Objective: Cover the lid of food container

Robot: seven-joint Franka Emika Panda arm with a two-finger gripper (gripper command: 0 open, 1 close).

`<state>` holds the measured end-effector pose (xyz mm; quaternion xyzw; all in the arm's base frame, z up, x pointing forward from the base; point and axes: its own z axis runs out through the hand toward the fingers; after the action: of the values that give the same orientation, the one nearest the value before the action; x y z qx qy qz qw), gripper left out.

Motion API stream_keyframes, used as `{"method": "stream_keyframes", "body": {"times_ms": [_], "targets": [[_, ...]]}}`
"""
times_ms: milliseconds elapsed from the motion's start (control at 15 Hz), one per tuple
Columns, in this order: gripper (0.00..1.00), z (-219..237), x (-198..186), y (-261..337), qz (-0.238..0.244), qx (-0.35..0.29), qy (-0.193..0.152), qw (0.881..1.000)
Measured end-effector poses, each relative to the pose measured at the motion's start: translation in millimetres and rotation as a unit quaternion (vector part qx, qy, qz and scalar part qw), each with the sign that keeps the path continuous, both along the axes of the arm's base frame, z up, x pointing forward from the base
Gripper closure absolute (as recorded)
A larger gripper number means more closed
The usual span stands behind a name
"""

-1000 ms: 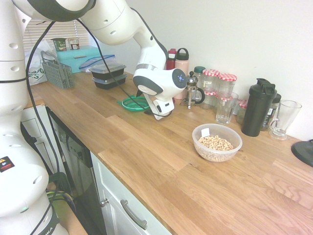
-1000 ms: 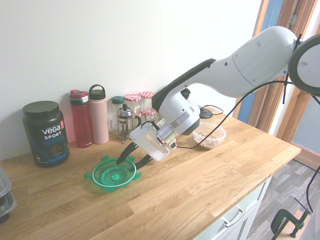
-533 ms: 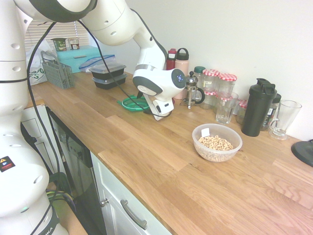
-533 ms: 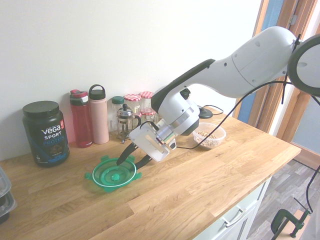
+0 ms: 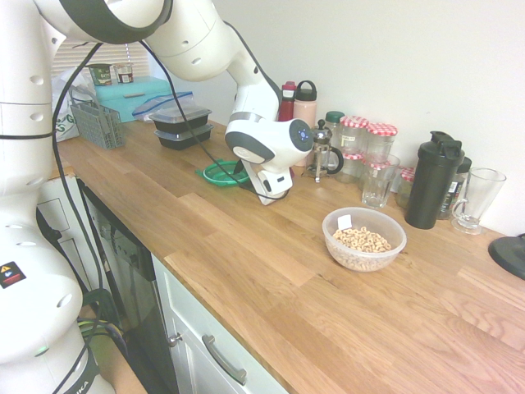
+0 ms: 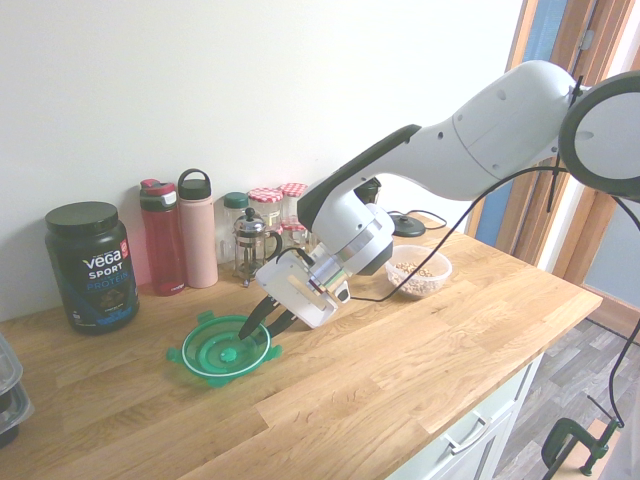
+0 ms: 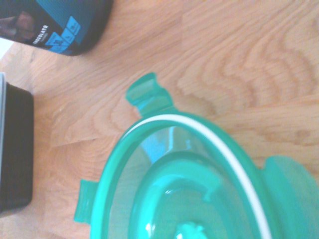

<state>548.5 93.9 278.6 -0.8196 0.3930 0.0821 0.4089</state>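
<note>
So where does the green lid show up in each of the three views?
First exterior view: green lid lies on the counter left of centre, partly hidden behind the gripper.
Second exterior view: lower left, flat on the counter, with the gripper at its right rim.
Wrist view: fills the lower half, close and blurred.
Shared landmark: the black protein tub, a dark corner in the wrist view; not visible in the first.
</note>
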Motion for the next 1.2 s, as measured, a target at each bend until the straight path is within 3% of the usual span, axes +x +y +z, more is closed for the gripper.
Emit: {"method": "stream_keyframes", "body": {"times_ms": [600,733,1000,1200], "targets": [[1.00,15,18,-11,0.015,-0.029,0.002,0.999],[1.00,37,25,-13,0.035,-0.072,0.017,0.997],[1.00,130,12,-16,0.052,-0.208,0.019,0.976],[1.00,180,4,-30,0.062,-0.313,0.019,0.948]]}}
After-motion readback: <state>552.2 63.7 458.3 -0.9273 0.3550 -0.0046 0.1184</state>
